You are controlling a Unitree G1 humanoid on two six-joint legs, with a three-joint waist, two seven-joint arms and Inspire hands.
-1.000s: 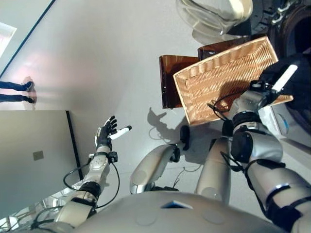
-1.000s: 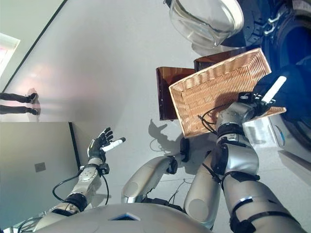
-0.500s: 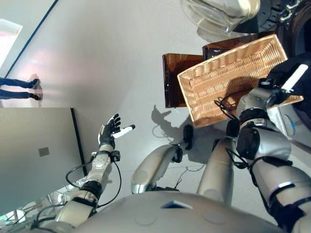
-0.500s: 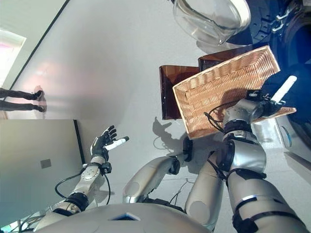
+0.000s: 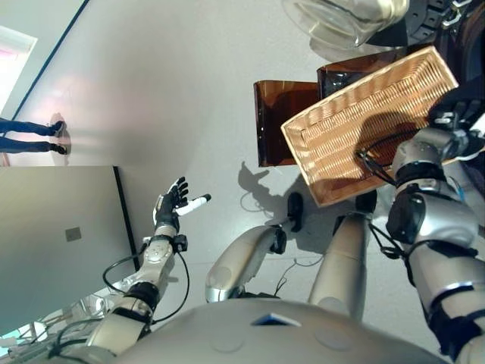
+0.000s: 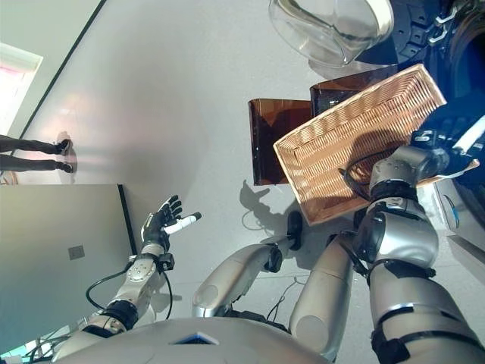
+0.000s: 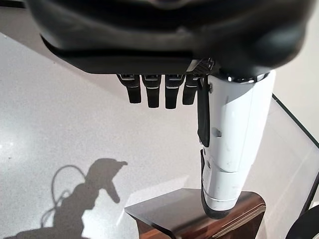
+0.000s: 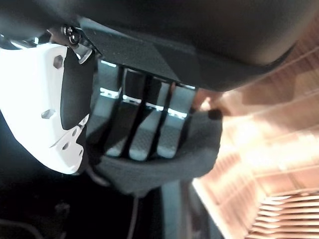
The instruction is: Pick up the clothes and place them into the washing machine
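- Now, over on the far side, the left robot hand (image 5: 171, 206) hangs above the pale grey floor (image 5: 167, 91) with its fingers straight and spread, holding nothing; its own wrist view confirms bare fingers (image 7: 155, 92) and a white-covered thumb over empty floor.
- Moving across, two dark brown glossy stands (image 5: 274, 121) sit on the floor, and the tan woven wicker basket (image 5: 356, 121) rests tilted upon them, looking empty of clothes from here.
- Above that, the clear glass washing machine door (image 6: 326, 30) hangs swung open.
- At the far edge, the right robot hand (image 6: 447, 140) is past the basket's end, up against the dark mouth of the washing machine (image 6: 466, 45).
- Its wrist view shows the fingers (image 8: 144, 124) curled round a dark grey cloth garment (image 8: 199, 144), thumb alongside, so the clothing is in that grasp, between basket and drum.
- Handling, as I judge it: light, limp fabric that sags and drapes, nothing fragile; it may snag on the wicker or the door rim.
- Best held by a bunched fold deep in the fingers, as here, so no tail drags outside the drum.
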